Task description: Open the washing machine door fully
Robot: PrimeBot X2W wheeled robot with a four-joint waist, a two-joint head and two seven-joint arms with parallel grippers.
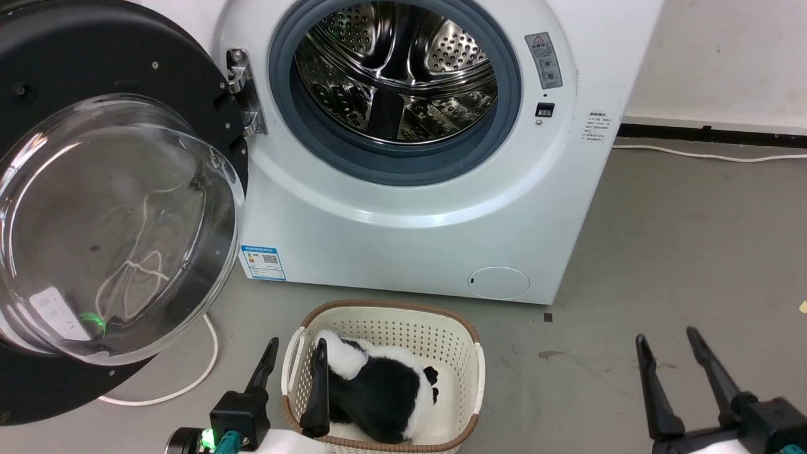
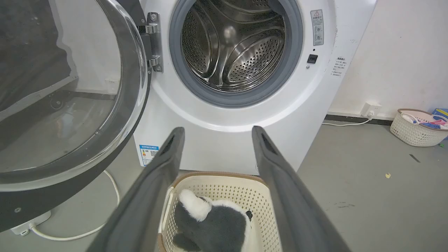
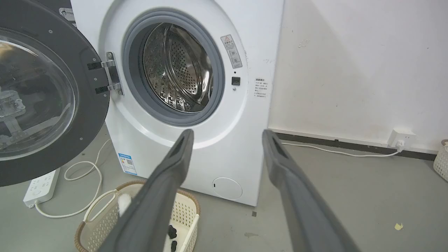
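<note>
The washing machine door (image 1: 107,208) is swung wide to the left on its metal hinge (image 1: 243,91), its black disc and bulging clear glass bowl facing me. The door (image 2: 63,101) also shows in the left wrist view, and the door (image 3: 42,94) in the right wrist view. The steel drum (image 1: 394,69) lies exposed inside its grey rubber ring. My left gripper (image 1: 296,350) stands open low in front of the machine, over the basket's near left edge, apart from the door. My right gripper (image 1: 668,337) is open at the lower right, over bare floor.
A cream laundry basket (image 1: 454,334) holding a black-and-white plush toy (image 1: 378,391) sits on the floor before the machine. A white cable (image 1: 189,378) and a power strip (image 3: 40,185) lie under the door. Another basket (image 2: 416,127) stands far right by the wall.
</note>
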